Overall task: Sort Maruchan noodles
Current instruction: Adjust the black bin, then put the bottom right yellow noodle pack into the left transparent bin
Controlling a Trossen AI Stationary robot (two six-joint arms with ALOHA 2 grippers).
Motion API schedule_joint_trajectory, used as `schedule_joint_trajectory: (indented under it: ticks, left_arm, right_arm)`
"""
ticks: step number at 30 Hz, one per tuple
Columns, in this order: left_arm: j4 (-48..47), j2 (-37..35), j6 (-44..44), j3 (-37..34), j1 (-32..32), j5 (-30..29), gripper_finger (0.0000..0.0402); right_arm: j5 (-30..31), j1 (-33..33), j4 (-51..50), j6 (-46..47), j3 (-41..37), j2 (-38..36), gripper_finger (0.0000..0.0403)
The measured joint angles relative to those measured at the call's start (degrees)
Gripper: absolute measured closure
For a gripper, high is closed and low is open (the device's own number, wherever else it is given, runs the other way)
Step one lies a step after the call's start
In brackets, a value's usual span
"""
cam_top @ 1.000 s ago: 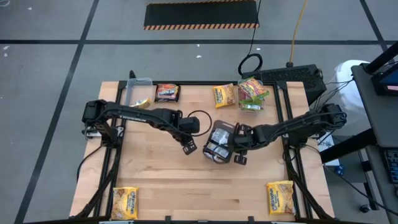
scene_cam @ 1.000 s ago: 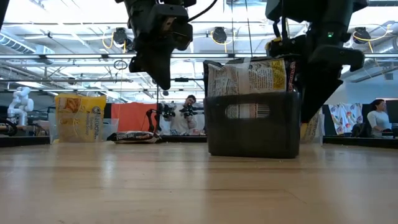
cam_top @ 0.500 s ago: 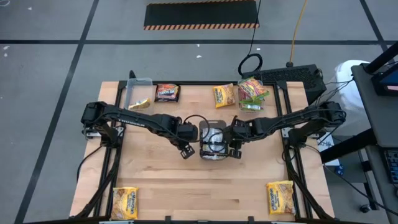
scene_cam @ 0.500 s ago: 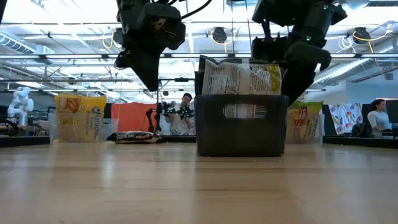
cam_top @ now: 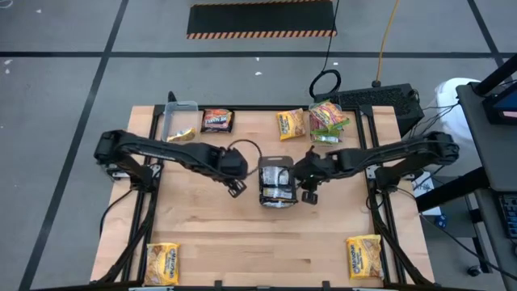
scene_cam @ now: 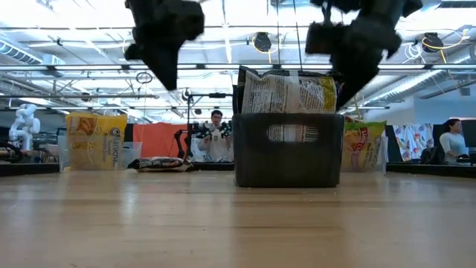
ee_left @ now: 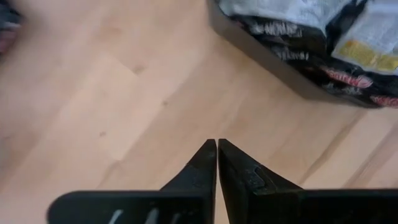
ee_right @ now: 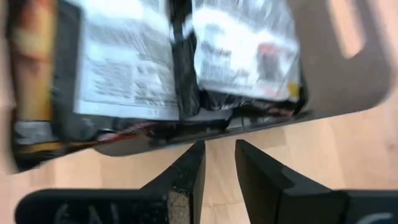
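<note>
flanking tray (cam_top: 277, 200) — left end effector (ee_left: 217, 163) closed

A tray (cam_top: 277, 200) holding noodle packets (cam_top: 279, 179) sits mid-desk (cam_top: 210, 234) between the two grippers. More packets lie along the far edge (cam_top: 216, 120) and at both near corners (cam_top: 161, 263).

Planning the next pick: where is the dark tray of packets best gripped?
Grip the dark tray by a short end wall, from above: each shows a handle slot, and packets fill the inside. The right claw is nearest.
</note>
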Motion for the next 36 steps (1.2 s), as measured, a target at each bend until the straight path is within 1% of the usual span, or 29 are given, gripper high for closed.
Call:
schedule_joint_trajectory:
  ticks: [4,12,14,17,19,23,26,28,33,36]
  left_arm:
    - [-2.61,-6.4,-1.04,0.0,-0.59,-4.01,0.038]
    - [-8.7,-18.65,-3.04,0.06,-4.47,-12.98,0.038]
    - [-10.96,-20.77,-3.5,0.06,-5.62,-13.87,0.038]
    - [-14.99,-22.48,-4.87,0.06,-7.22,-14.12,0.038]
    - [-18.2,-23.07,-6.69,0.04,-8.26,-14.1,0.038]
    - [-22.85,-23.1,-10.72,0.03,-10.32,-14.08,0.038]
    - [-25.1,-23.13,-13.47,0.03,-11.87,-14.08,0.038]
    - [-25.09,-23.11,-14.09,0.03,-12.81,-14.08,0.038]
    - [-25.09,-23.11,-14.94,0.03,-14.79,-14.06,0.038]
    - [-25.08,-23.09,-14.94,0.03,-15.38,-14.04,0.038]
  right_arm:
    - [0.63,0.0,0.69,0.04,0.0,-6.17,0.0319]
    - [9.45,0.09,0.64,-2.24,0.31,-16.9,0.0319]
    - [10.75,0.09,0.34,-2.85,0.31,-18.7,0.0319]
    - [10.82,0.09,0.35,-3.58,0.31,-21.46,0.0319]
    - [10.82,0.11,0.19,-3.91,0.31,-22.87,0.0319]
    - [10.25,0.19,-3.33,-3.76,0.33,-25.01,0.0319]
    - [5.14,0.48,-8.85,-3.23,0.33,-26.84,0.0319]
    - [0.23,0.48,-12.82,-0.29,0.33,-28.23,0.0319]
    - [-12.78,0.5,-26.42,10.25,0.33,-30.88,0.0319]
    - [-22.01,0.5,-32.65,13.71,0.33,-31.2,0.0319]
